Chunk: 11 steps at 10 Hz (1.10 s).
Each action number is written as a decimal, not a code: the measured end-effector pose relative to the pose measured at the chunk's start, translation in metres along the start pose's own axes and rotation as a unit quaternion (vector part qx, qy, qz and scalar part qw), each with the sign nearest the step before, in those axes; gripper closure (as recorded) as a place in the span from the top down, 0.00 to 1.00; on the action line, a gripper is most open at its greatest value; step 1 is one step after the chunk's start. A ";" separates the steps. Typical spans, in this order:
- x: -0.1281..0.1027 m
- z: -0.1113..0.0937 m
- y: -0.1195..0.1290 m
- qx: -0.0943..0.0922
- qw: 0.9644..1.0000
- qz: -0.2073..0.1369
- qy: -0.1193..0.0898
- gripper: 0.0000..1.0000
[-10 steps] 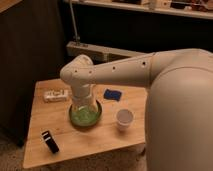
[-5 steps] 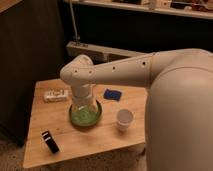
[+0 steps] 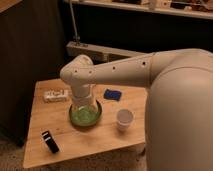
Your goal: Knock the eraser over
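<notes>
The eraser (image 3: 50, 141) is a small slim black block with a pale strip along one edge, near the front left corner of the wooden table (image 3: 100, 137). My white arm reaches in from the right across the table. The gripper (image 3: 83, 104) hangs down from the wrist over a green bowl (image 3: 86, 116) at the table's middle. It is well behind and to the right of the eraser and does not touch it.
A white cup (image 3: 124, 119) stands right of the bowl. A flat dark-blue pad (image 3: 113, 94) lies behind it. A white oblong packet (image 3: 55, 95) lies at the back left. A dark wall panel stands left of the table.
</notes>
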 end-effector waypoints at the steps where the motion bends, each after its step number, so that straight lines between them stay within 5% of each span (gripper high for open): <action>1: 0.000 0.000 0.000 0.000 1.000 0.000 0.000 0.65; 8: 0.001 0.000 0.000 0.001 1.000 -0.001 0.000 0.65; 11: 0.008 -0.014 0.018 -0.005 0.999 -0.044 -0.027 0.63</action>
